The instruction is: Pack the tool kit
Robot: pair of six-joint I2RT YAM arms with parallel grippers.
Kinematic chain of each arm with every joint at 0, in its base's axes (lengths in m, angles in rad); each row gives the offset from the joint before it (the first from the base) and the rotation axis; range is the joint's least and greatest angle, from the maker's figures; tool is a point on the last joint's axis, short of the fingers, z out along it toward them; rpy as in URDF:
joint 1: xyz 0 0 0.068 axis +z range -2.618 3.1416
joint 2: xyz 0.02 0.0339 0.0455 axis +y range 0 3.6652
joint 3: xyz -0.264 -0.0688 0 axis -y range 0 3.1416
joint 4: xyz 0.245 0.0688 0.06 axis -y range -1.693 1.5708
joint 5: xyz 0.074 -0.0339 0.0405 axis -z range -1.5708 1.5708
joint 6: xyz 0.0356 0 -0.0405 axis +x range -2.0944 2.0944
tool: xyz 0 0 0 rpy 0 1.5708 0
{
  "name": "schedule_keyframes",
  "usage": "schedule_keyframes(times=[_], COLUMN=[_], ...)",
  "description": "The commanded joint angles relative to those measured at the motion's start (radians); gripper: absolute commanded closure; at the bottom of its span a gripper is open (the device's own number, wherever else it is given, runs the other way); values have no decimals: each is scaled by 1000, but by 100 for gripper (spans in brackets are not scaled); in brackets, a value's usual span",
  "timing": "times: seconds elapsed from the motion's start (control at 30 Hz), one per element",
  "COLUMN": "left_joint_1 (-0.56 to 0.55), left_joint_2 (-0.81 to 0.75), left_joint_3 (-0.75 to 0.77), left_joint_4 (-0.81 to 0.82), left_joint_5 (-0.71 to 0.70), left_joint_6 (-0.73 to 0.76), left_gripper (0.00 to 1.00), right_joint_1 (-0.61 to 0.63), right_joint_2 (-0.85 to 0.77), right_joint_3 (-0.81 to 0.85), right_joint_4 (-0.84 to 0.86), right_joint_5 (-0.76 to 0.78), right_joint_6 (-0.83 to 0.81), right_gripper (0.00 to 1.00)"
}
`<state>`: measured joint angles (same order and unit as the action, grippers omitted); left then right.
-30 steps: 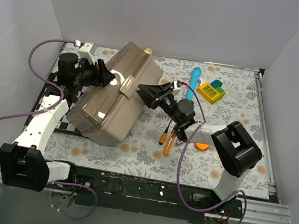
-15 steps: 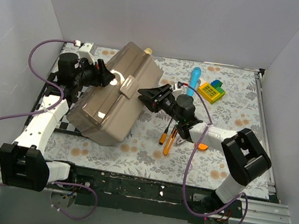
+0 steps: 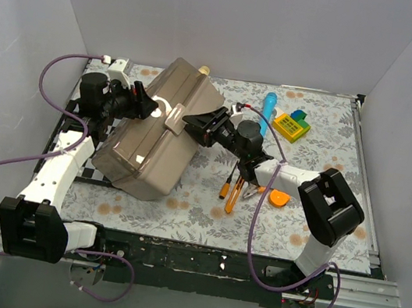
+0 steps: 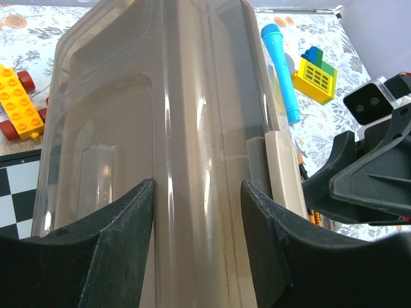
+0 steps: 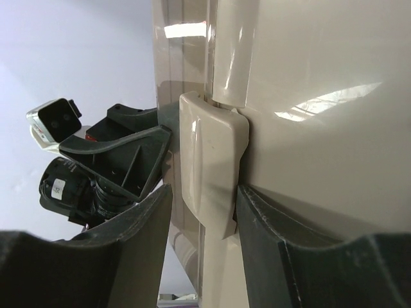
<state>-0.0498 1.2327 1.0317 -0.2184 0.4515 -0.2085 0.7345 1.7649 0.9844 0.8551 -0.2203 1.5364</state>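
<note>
The grey-brown toolbox (image 3: 152,145) lies tilted at the left of the mat, its tan handle (image 3: 174,117) facing up. My left gripper (image 3: 149,105) is at its left side; in the left wrist view its jaws (image 4: 197,186) are shut on the toolbox's raised ridge (image 4: 192,128). My right gripper (image 3: 193,120) is at the box's right side. In the right wrist view it (image 5: 204,192) stands open around the tan latch (image 5: 209,167), the right finger touching it and a gap on the left. Orange-and-black screwdrivers (image 3: 234,190) lie on the mat under my right arm.
A blue cylindrical tool (image 3: 268,105) and a yellow toy block (image 3: 291,125) lie at the back right. An orange piece (image 3: 279,199) lies by my right arm. A yellow wheeled brick toy (image 4: 16,96) sits left of the box, by a checkered board (image 4: 13,192).
My right gripper has moved left and a little back, up against the toolbox's latch, and the right forearm has swung with it. The left arm and the toolbox have not moved.
</note>
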Motion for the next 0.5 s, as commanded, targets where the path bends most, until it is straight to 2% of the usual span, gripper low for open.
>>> schedule_keyframes(times=[0.0, 0.47], left_joint_1=[-24, -24], left_joint_2=[73, 73], left_joint_3=[-70, -68], left_joint_4=[-268, -268], left_joint_5=[-27, -28], left_joint_6=[54, 54], left_gripper=[69, 69], right_joint_1=[14, 17], right_joint_2=[30, 65], right_joint_3=[54, 43], right_joint_4=[-1, 251], right_joint_5=[-28, -16], right_joint_6=[-24, 19], right_gripper=[47, 47])
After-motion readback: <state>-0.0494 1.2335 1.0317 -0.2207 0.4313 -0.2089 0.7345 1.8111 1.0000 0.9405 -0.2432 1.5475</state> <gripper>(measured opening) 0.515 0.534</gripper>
